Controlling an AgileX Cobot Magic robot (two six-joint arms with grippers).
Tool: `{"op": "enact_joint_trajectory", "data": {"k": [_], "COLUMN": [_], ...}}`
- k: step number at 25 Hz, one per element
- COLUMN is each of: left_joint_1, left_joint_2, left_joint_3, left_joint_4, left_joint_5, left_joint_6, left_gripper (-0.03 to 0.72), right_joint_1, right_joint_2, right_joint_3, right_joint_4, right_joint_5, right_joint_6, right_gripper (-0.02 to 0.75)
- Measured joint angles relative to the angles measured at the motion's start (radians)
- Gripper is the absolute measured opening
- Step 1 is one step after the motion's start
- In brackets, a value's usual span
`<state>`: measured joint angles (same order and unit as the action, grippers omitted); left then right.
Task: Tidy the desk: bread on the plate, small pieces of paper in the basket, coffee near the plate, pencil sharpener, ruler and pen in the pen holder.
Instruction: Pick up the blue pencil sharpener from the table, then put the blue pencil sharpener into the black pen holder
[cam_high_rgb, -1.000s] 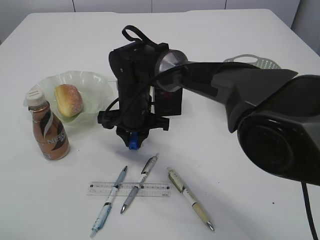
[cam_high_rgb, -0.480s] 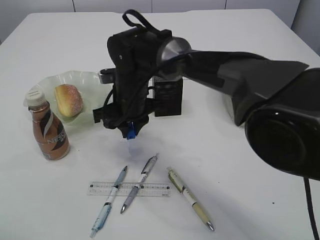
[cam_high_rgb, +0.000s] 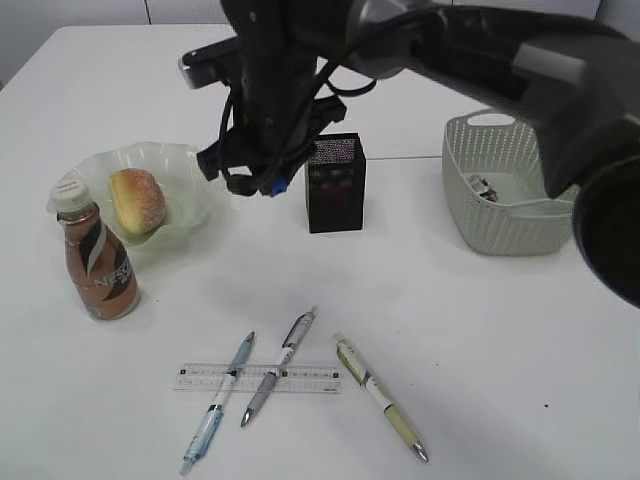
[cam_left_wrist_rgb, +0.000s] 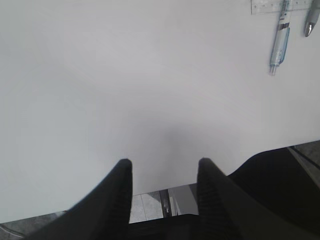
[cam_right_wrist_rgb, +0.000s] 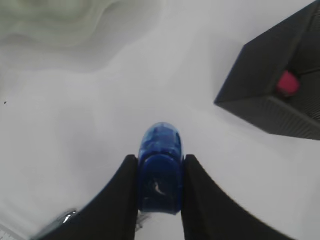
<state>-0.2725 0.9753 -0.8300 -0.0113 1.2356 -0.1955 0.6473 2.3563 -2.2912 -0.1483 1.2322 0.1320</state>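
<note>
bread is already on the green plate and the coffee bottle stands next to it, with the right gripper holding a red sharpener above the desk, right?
Not quite: the sharpener clamped in the right gripper is blue, as the right wrist view shows. The bread does lie on the plate, with the coffee bottle beside it.

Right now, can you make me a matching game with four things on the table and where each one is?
Things:
1. bread
2. coffee
3. blue pencil sharpener
4. ruler

Places:
A. lying flat under two crossed pens
B. standing on the table in front of the plate
C. held in the right hand, up in the air
D. lying in the pale green wavy dish

Pairs: 1-D, 2-B, 3-C, 4-A
</note>
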Motion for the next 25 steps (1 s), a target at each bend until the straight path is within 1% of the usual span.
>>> {"op": "enact_joint_trajectory", "data": {"k": [3,7,15,19,21,25], "left_joint_1": [0.0,0.0,0.0,0.0,0.0,0.0], "left_joint_2": [0.0,0.0,0.0,0.0,0.0,0.0], "left_joint_3": [0.0,0.0,0.0,0.0,0.0,0.0], "left_joint_4": [0.0,0.0,-0.004,-0.01,-0.014,-0.035], "left_joint_5": [0.0,0.0,0.0,0.0,0.0,0.0], "left_joint_6": [0.0,0.0,0.0,0.0,0.0,0.0], "left_gripper": [0.308,0.308,0.308,0.308,0.308,0.308], "right_joint_1": [0.0,-0.023,-0.16,-0.193,-0.193,-0.199], "right_joint_2": [-0.045,-0.101,-0.233,-0.296,-0.317,-0.324], "right_joint_3": [0.0,-0.002,-0.011,-0.013,-0.014,-0.01], "right_joint_4": [-0.061,-0.087,-0.098,-0.109,-0.123,-0.136], "right_joint_5": [0.002,0.007,0.012,-0.114,-0.192,-0.299], "right_joint_6": [-0.004,-0.011,-0.057,-0.073,-0.081,-0.086], "right_gripper": [0.196,0.196,0.196,0.196,0.196,0.196]}}
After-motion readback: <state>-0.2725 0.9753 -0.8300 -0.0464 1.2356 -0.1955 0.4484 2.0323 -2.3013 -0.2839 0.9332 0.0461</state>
